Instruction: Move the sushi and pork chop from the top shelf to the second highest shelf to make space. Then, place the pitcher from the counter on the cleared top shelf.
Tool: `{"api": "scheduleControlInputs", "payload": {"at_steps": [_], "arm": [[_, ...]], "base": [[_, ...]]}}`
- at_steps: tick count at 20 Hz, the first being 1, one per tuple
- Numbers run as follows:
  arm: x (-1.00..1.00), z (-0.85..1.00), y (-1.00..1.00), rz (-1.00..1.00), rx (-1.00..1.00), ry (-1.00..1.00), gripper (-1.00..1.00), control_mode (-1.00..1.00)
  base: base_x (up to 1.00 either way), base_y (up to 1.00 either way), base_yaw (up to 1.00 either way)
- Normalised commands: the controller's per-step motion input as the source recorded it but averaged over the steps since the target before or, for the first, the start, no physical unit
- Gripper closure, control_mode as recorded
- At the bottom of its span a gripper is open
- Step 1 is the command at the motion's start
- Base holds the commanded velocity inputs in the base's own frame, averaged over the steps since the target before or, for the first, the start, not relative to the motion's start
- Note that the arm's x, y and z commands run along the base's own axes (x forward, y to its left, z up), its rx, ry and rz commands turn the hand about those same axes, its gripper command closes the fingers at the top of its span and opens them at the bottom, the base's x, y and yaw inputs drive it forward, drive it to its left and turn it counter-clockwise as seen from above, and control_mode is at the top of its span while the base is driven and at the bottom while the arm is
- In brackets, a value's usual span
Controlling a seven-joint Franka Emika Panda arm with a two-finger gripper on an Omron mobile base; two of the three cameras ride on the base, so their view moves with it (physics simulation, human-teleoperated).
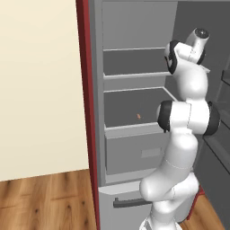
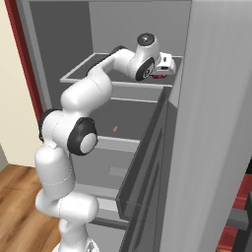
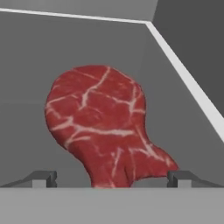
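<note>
The pork chop (image 3: 98,122), a red marbled slab, lies flat on the top shelf (image 3: 35,65) near its right rear corner. My gripper (image 3: 111,178) is open, with one fingertip on either side of the chop's narrow near end and not touching it. From the right, the hand (image 2: 165,64) reaches over the top shelf (image 2: 123,83), and a bit of red pork chop (image 2: 158,76) shows under it. A small orange piece, the sushi (image 1: 138,116) (image 2: 115,129), lies on the second highest shelf (image 1: 132,128). The pitcher and the counter are out of view.
The open fridge door (image 2: 216,123) stands close on the right, with its racks (image 1: 224,76) beside the arm. A boxy grey drawer front (image 1: 134,152) sits below the shelves. The freezer handle (image 1: 130,202) is lower still. A dark red panel (image 1: 85,90) edges the fridge on the left.
</note>
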Motion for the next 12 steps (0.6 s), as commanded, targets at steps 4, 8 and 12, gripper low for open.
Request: {"api": "scheduleControlInputs", "payload": {"at_steps": [4, 8, 12], "arm": [[0.17, -0.13, 0.00, 0.00, -0.02, -0.01, -1.00, -1.00], [0.16, -0.19, -0.01, 0.00, -0.01, 0.00, -1.00, -1.00], [0.14, -0.29, 0.00, 0.00, -0.04, 0.00, 1.00, -1.00]], "base": [[0.00, 0.00, 0.00], [0.00, 0.00, 0.00], [0.00, 0.00, 0.00]]}}
